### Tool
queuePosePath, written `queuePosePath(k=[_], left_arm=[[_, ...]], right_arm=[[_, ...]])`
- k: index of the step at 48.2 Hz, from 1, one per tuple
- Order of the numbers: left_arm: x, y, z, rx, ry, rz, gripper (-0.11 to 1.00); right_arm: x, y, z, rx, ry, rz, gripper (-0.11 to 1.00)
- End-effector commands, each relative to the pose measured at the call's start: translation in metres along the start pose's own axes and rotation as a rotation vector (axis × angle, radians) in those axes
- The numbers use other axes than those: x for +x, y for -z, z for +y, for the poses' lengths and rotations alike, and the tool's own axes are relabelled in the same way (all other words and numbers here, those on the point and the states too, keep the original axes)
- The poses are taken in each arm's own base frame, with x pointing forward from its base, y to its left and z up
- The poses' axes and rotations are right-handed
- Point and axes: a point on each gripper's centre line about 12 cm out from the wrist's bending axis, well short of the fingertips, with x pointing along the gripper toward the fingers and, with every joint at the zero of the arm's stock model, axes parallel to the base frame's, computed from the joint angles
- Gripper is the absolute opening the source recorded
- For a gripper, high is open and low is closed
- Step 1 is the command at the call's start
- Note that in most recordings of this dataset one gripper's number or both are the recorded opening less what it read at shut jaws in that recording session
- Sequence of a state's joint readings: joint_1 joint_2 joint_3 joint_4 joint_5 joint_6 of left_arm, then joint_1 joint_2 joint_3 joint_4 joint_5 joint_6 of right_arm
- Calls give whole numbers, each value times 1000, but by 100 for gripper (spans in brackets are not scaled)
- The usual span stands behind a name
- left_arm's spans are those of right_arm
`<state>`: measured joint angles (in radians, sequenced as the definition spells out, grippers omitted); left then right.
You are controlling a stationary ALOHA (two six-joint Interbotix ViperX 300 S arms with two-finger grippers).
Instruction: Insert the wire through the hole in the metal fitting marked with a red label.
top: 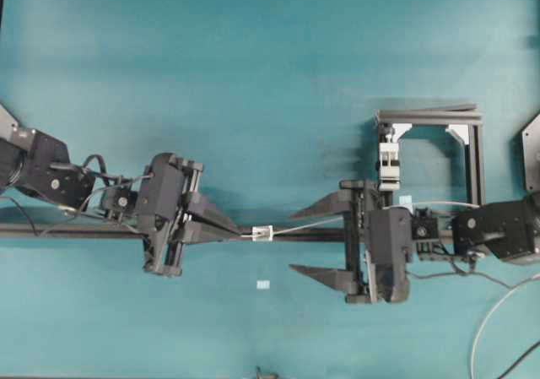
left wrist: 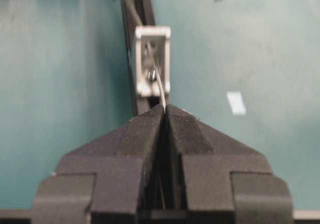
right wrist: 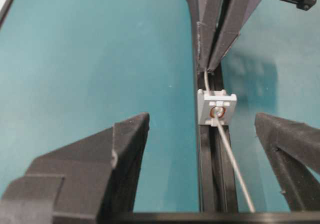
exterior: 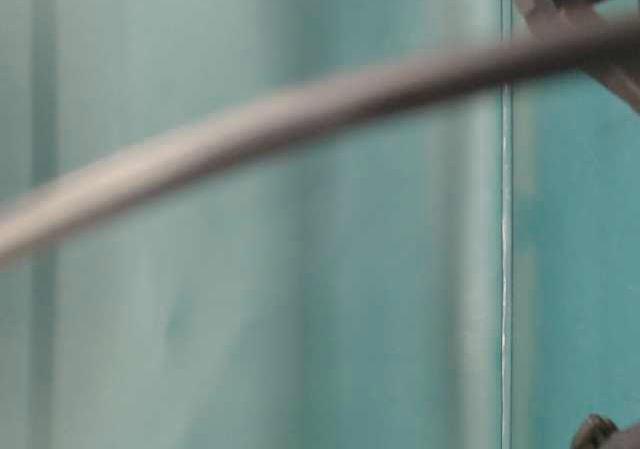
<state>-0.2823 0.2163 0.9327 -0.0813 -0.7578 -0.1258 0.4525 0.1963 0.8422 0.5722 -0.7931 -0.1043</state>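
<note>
While the left gripper is clenched on the wire right at its fingertips, the strand runs through the hole in the metal fitting, which sits on the black rail near the middle of the teal table. Beyond the fitting the wire's free length slants over the rail toward the right gripper, whose jaws stand spread wide, one on each side of the rail, holding nothing. Wide bare table lies above the rail, and a small white tag lies below it. A black frame with a white clamp block stands at the upper right. At table level the view is mostly blur; the pale band crossing it may be a cable.
</note>
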Motion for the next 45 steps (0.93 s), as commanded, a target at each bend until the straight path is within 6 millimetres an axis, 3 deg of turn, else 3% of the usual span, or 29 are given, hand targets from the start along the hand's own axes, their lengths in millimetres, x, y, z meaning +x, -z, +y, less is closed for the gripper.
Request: queuePosePath(k=[1,34,45], left_arm=[[-7,-9,-4,0,12,-7,-10],[-83,0,-4,-51,13,121,-10],[-93,0,-3,-62,12,132,-10]], right_arm=[[-4,-11,4,12,-15,-32,96],[-6,-7,2,7,-12,-18,96],[-7,-7,1,7,-12,-17,96]])
